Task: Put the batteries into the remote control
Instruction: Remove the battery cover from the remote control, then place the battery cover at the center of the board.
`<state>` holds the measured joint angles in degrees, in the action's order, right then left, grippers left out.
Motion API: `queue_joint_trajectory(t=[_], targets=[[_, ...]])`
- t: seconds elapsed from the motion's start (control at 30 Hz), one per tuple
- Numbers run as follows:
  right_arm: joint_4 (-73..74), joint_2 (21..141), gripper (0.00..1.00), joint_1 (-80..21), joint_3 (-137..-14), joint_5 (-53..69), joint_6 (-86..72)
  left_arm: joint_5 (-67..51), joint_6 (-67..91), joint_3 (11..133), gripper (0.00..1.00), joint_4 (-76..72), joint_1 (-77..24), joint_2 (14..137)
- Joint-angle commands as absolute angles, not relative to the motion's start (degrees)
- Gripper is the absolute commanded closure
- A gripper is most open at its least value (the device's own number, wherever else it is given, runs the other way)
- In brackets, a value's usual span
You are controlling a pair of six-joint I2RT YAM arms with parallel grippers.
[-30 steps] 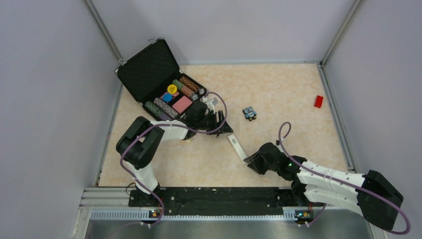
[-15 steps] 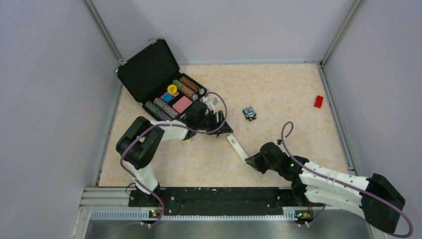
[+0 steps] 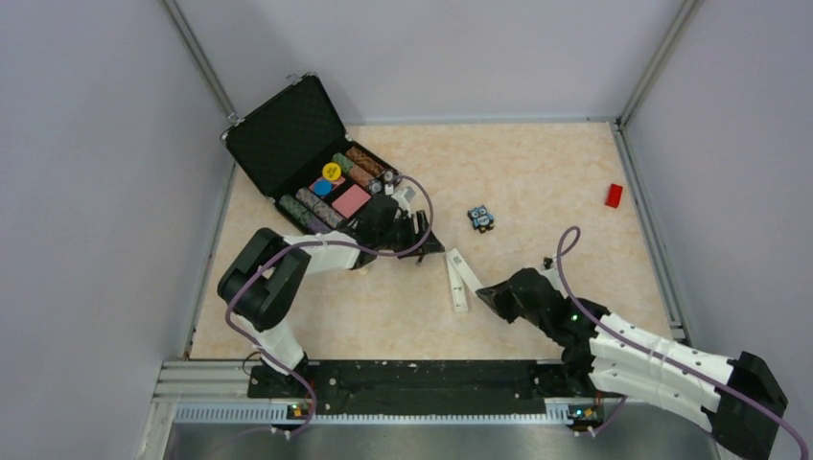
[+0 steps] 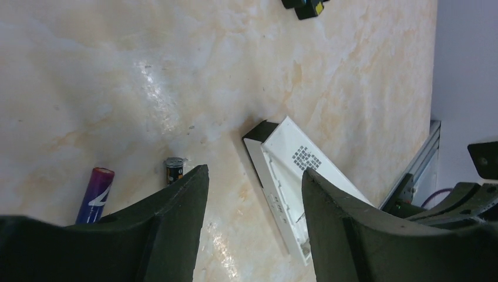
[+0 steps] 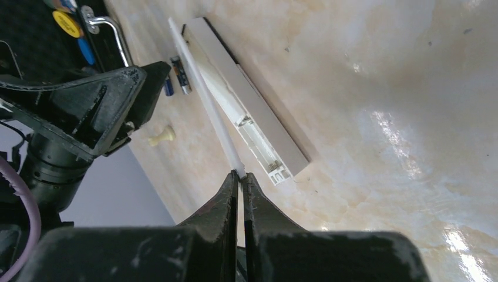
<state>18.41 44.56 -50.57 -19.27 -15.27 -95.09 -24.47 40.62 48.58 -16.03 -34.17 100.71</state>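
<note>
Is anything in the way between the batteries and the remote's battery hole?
Nothing visible. Only bare table lies between the batteries and the remote control. The right fingers pinch its white cover, so the compartment is open.

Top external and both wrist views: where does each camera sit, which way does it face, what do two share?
Top external: above and behind, looking down on the table; left arm and right arm show.
Left wrist: on the left arm, facing the table; open left claw shows.
Right wrist: on the right arm, facing the left arm; right claw pinches the white cover.
Wrist views share the remote control and batteries.
</note>
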Motion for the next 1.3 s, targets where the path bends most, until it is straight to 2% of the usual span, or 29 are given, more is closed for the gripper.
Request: queue_joint_trajectory(t=[0.0,0.57,1.0,1.07,1.2,1.27], targets=[[18.6,40.8,1.00,-50.2,-20.7,-23.0,-94.1,-14.8,43.1,48.4,0.35,-15.2,-34.3,93.7],[18.3,30.2,1.00,-50.3,-16.6,-32.8,-95.1,-12.3,43.4,49.0,0.35,-11.2,-34.3,91.7],[32.4,32.9,1.00,-50.3,-14.7,-30.1,-105.2,-11.7,42.5,48.3,0.35,-8.4,-34.3,88.5],[33.9,34.1,0.87,-50.2,-15.3,-29.4,-105.7,-11.0,42.1,47.9,0.35,-7.5,-34.3,87.1],[41.3,38.8,0.53,-50.2,-20.3,-28.3,-103.7,-8.4,40.7,47.2,0.35,-5.2,-34.3,83.5],[44.2,41.2,0.44,-50.3,-23.6,-28.2,-101.5,-6.6,39.3,47.2,0.35,-3.2,-34.3,81.5]])
